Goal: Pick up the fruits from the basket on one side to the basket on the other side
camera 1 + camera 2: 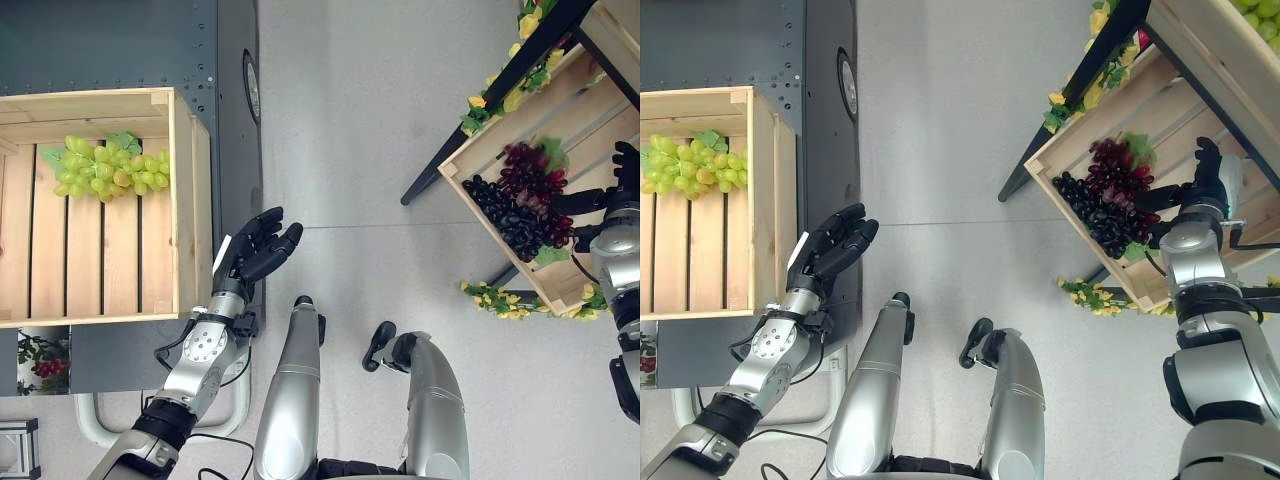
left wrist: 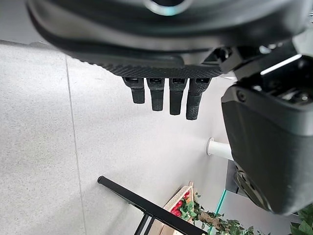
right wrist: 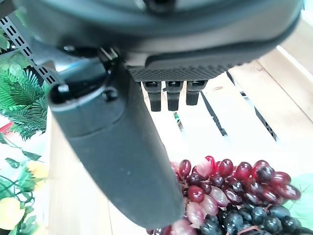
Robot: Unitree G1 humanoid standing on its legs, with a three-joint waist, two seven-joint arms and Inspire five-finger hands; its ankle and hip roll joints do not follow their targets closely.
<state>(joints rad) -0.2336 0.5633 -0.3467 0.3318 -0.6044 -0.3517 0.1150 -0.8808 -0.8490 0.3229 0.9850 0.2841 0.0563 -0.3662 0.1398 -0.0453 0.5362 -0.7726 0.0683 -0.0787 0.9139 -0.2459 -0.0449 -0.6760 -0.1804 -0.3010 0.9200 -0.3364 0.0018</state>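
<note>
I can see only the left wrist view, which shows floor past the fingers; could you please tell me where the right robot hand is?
Observer: The right robot hand is over the tilted crate on the robot's right, next to a bunch of dark grapes.
Operator: Thank you. Has it grasped them?
Observer: No. In the right wrist view its fingers are straight and hold nothing, with the grapes just past them.
Operator: And what is in the other crate, please?
Observer: A bunch of green grapes lies at the far end of the left crate.
</note>
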